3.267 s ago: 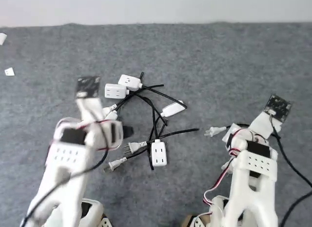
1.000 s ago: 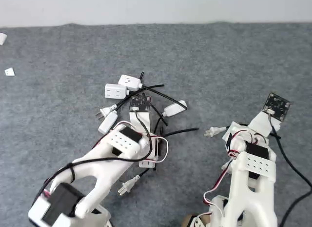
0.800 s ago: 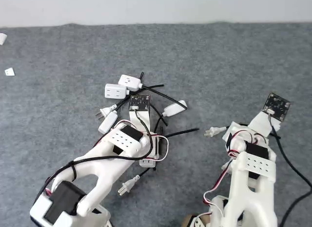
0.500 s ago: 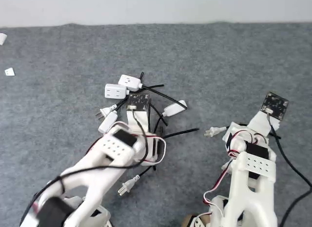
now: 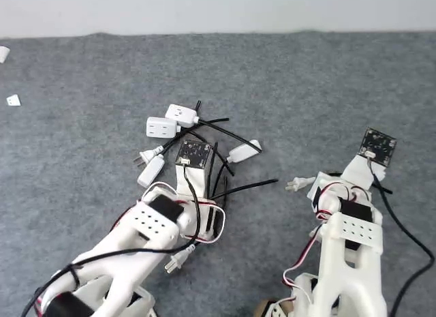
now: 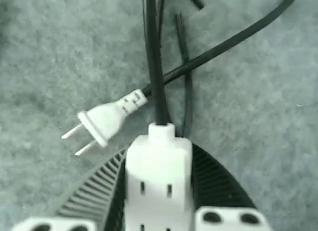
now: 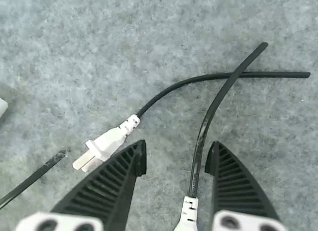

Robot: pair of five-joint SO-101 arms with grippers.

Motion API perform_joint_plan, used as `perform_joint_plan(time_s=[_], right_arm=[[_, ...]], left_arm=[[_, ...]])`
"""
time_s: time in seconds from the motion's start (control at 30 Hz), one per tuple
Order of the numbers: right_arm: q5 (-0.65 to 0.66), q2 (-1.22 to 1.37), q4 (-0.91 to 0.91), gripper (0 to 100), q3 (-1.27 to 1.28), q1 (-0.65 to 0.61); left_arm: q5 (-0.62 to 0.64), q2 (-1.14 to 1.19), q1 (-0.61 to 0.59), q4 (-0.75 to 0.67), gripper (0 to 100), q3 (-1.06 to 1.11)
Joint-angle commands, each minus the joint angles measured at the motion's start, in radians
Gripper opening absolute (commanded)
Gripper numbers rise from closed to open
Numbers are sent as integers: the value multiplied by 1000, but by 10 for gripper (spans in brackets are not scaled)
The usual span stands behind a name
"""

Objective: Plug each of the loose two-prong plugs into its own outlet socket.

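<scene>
One outlet socket [image 6: 158,184] sits clamped in the left end effector [image 6: 159,159], plug [image 6: 102,122] just beyond; right end effector [image 7: 178,146] gapes astride a cord [image 7: 202,129].

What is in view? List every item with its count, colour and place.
outlet sockets: at least four, white; two at the cord tangle's far side, one at its left, one in the left arm's jaws.
two-prong plugs: at least three, white; one before the right arm, one beside the left arm, one at the tangle's left.
cords: several, black, tangled mid-carpet.
carpet: one, grey, under everything.
scraps: two, white, carpet's far-left edge.
left arm: white, jaws closed on a socket.
right arm: white, jaws open over a cord.
</scene>
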Motion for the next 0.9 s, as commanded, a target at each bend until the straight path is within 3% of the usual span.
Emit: perform_joint_plan(time_s=[0.0,0.2,0.4,0.6,0.7,0.87], right_arm=[[12,-33,-10,194,-3,-41],[41,-25,24,193,-8,-162],[439,-28,24,193,-9,-288],[827,-33,105,231,-9,-532],[910,-24,154,314,-35,-638],[1034,-24,288,322,-135,-731]], left_arm=[[-11,0,-109,-6,21,-91],[-17,-126,-226,94,10,-76],[-135,-308,-430,74,11,76],[-256,-445,-655,71,12,216],[-330,-476,-736,37,13,277],[-359,-483,-839,-34,13,321]])
